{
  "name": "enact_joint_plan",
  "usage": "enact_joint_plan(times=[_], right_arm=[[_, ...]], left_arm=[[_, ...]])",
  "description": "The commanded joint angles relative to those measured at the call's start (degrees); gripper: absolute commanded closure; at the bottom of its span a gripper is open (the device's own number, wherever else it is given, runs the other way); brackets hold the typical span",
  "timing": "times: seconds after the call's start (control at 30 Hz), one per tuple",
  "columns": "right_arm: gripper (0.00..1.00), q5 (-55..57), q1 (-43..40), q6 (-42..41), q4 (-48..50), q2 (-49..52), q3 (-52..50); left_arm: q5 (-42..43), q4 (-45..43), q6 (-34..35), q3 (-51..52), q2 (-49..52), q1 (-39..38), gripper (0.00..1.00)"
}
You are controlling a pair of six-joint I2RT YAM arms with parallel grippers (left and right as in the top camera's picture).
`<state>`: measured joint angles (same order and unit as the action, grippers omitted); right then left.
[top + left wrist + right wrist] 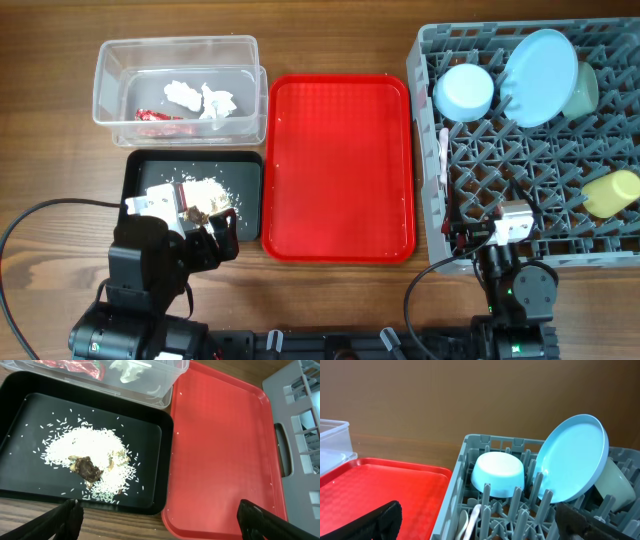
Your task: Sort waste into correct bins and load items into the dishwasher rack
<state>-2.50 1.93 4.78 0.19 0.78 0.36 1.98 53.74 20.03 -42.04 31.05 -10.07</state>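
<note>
The grey dishwasher rack (pixel 600 150) holds the pale blue plate (pixel 541 76), upright, the pale blue bowl (pixel 465 92), the mint green bowl (pixel 584 90), the yellow cup (pixel 610 193) and the white fork and spoon (pixel 443 155) at its left edge. The clear tub (pixel 120 60) holds the red wrapper (pixel 160 115) and white tissue (pixel 202 99). The black tray (pixel 145 180) holds rice-like scraps with a brown lump (pixel 87 467). My left gripper (pixel 157 520) is open and empty over the tray's near edge. My right gripper (pixel 480 525) is open and empty over the rack's near left corner.
The flat red serving tray (pixel 340 165) lies bare between the black tray and the rack. The clear tub sits behind the black tray. Wooden table surface shows around everything.
</note>
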Motion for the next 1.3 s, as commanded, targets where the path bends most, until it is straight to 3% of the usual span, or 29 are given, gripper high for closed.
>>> enact_joint_plan(times=[0.0,0.13,0.37,0.5,0.63,1.27], right_arm=[[0.0,0.98,0.13,-0.68,0.02,-0.57,-0.04],[0.0,0.98,0.13,-0.66,0.04,-0.57,-0.04],[0.0,0.98,0.13,-0.68,0.04,-0.57,-0.04],[0.0,0.98,0.13,-0.68,0.04,-0.57,-0.04],[0.0,0.98,0.13,-0.66,0.04,-0.57,-0.04],[0.0,0.98,0.13,-0.66,0.02,-0.5,-0.04]], left_arm=[[-1.55,0.55,-0.33,0.2,-0.9,1.66,0.0],[-1.18,-5.88,-0.35,6.05,-6.43,7.69,0.0],[-1.18,-36.44,-0.61,32.98,-26.38,8.11,0.0],[0.74,-51.43,-9.81,40.94,-28.87,8.11,0.0],[0.98,-49.42,-13.22,41.72,-29.62,8.11,0.0],[1.16,-49.48,-13.2,41.72,-29.53,8.09,0.0]])
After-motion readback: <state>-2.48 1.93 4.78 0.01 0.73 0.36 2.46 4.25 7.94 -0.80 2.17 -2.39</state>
